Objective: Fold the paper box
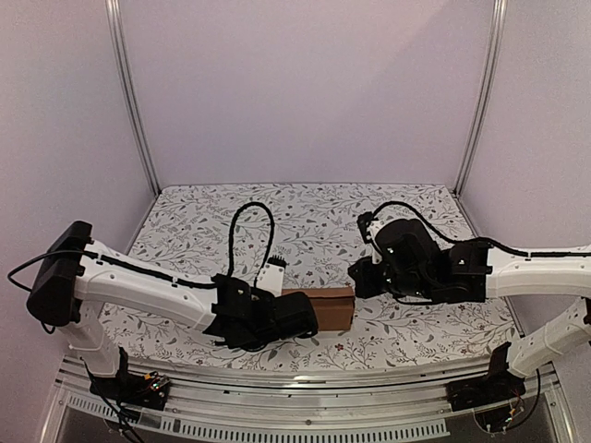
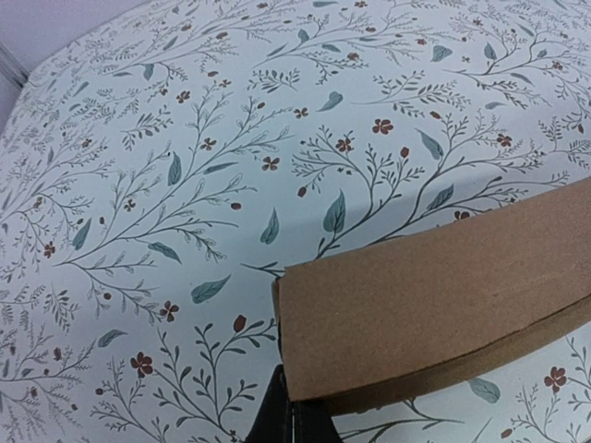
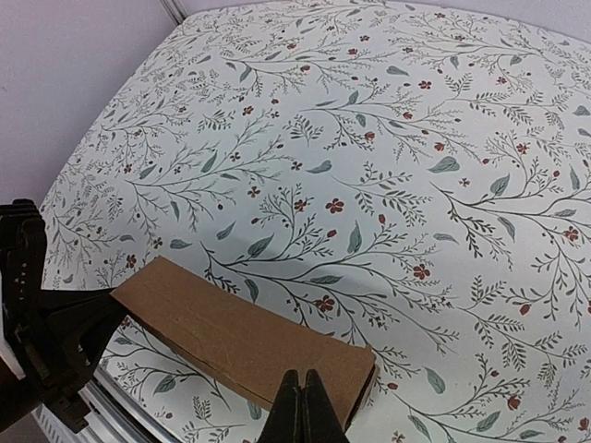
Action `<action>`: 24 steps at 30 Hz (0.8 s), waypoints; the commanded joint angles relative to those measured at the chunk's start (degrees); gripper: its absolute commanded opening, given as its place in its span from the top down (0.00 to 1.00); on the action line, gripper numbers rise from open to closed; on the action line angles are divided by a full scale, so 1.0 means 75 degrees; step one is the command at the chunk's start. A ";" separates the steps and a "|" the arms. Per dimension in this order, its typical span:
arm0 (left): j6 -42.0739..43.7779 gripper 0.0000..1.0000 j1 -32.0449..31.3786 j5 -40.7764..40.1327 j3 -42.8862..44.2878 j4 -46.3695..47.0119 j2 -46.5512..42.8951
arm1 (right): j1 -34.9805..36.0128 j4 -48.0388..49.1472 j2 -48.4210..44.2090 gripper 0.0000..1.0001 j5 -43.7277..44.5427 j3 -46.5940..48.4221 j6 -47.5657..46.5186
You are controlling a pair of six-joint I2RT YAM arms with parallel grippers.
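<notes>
One paper box [image 1: 328, 309] tops floral cloth [image 1: 305, 217] between left arm [image 1: 148, 281] and right arm [image 1: 531, 272].

Left tool [image 2: 292, 420] pinched closed at bottom edge, touching the near corner of the brown box [image 2: 434, 300], which lies on the floral table [image 2: 185, 138].

A: First entry?
B: Worktop [image 1: 305, 208], white surface printed with grey-green leaves and small red flowers.
A: Surroundings?
B: Plain pale walls [image 1: 305, 83]; two metal corner posts [image 1: 134, 101]; one metal rail [image 1: 305, 380] along the near edge.
</notes>
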 commanded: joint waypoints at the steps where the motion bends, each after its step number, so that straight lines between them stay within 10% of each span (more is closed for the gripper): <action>1: 0.0013 1.00 0.0039 0.1448 -0.0325 -0.0384 0.0632 | 0.0057 0.0367 0.0590 1.00 -0.0194 -0.0442 0.0032; 18: 0.0127 1.00 0.0026 0.1478 -0.0175 -0.0478 0.0714 | 0.0203 0.0735 0.0666 1.00 -0.0287 -0.0519 0.0357; 24: 0.0134 0.81 0.0003 0.1390 -0.0109 -0.0684 0.0581 | 0.0202 0.0887 0.1172 1.00 -0.0597 -0.0048 0.0137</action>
